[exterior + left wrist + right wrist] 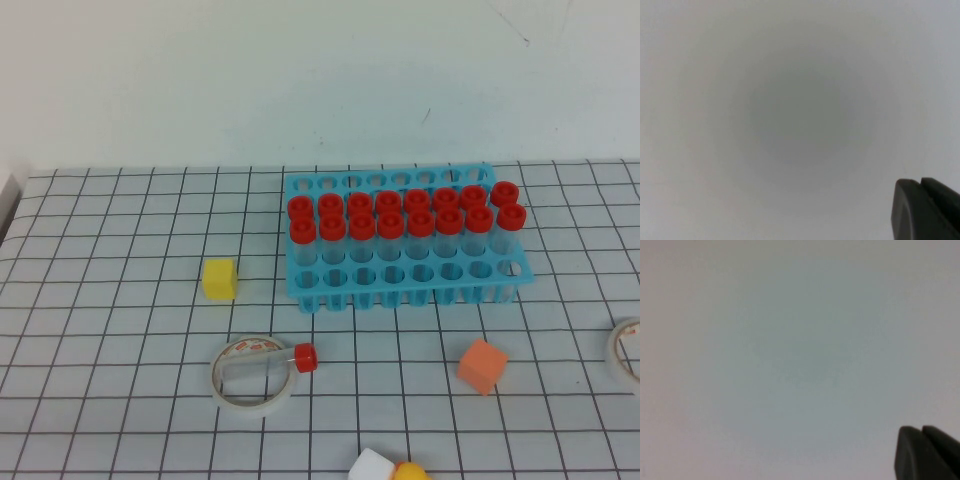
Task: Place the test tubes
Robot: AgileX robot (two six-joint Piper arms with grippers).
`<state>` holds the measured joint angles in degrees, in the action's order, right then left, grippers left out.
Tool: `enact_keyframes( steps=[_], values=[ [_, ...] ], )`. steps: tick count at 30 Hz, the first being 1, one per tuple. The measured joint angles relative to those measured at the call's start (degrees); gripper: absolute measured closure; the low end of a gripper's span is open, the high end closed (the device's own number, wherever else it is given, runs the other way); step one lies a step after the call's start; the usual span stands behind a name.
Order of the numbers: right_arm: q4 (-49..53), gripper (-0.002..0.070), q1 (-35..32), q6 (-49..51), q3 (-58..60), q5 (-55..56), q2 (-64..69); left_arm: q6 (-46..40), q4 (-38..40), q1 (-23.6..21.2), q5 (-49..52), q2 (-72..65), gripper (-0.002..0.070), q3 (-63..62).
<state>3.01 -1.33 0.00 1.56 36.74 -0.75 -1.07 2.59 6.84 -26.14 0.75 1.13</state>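
high view / loose tube: one red-capped loose tube [262, 361] lies flat across a tape roll [252, 398], on the left-front part of the grid mat [100, 300]
high view / axis: long axis runs roughly left-right across the table, red cap at the right end and overhanging the roll's rim
high view / rack: blue rack [405, 290] sits farther back and to the right, well apart from the loose tube; two rows of racked tubes [389, 215] stand upright, with empty holes in front of and behind them
high view / clutter: yellow cube [219, 279] between roll and rack; orange cube [482, 366] in front of the rack's right half
high view / arms: neither arm shows here
left wrist view: left gripper [920, 186] is just a dark tip in one corner, the two fingers pressed together, holding nothing; beyond it only a blank pale surface, no tube in sight
right wrist view: right gripper [923, 432] looks the same, fingers closed and empty, over blank pale background
nearer arm: my read is the left, since the tube lies on the left half
next move: fingers need to open and straddle the tube across its axis, so closing front-to-back; the roll underneath may shift or let the tube roll
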Motion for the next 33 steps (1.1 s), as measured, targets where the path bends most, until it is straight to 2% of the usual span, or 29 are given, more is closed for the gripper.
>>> enact_keyframes(
  steps=[3, 5, 11, 16, 17, 22, 26, 29, 33],
  values=[
    [-0.6, 0.0678, 0.0, 1.8, -3.8, -10.6, 0.0, 1.1, 0.2, 0.0, -5.6, 0.0, 0.0676, 0.0],
    [-0.6, 0.0678, 0.0, 2.1, -9.1, -18.6, 0.0, 1.4, 0.2, 0.0, -3.9, 0.0, 0.0676, -0.4],
    [-1.8, 0.0678, 0.0, 4.7, -27.8, -45.5, 7.6, 1.1, 0.5, 0.0, 22.3, -1.0, 0.0676, -12.6],
    [-10.7, 0.0678, 0.0, 4.4, -37.5, -56.3, 19.9, 1.1, 0.1, 0.0, 37.7, -9.1, 0.0676, -23.3],
    [-15.0, 0.0678, 0.0, 1.6, -38.8, -58.6, 24.7, 1.1, -0.1, 0.0, 41.9, -13.0, 0.0676, -26.2],
    [-32.9, 0.0678, 0.0, -11.9, -39.0, -64.3, 38.9, 1.1, 0.0, 0.0, 45.0, -21.2, 0.0676, -27.5],
    [-56.5, 0.0678, 1.0, -31.5, -39.0, -67.4, 50.1, 1.4, 2.3, 0.0, 45.7, -25.1, 0.0676, -27.5],
    [-73.5, 0.0678, 5.4, -44.8, -39.0, -66.3, 57.1, 1.4, 2.9, 0.0, 46.6, -26.3, 0.0676, -27.5],
    [-87.1, 0.0678, 17.8, -52.4, -39.0, -57.4, 63.7, 1.4, 3.0, 0.0, 48.7, -26.8, 0.0676, -27.5]
  ],
)
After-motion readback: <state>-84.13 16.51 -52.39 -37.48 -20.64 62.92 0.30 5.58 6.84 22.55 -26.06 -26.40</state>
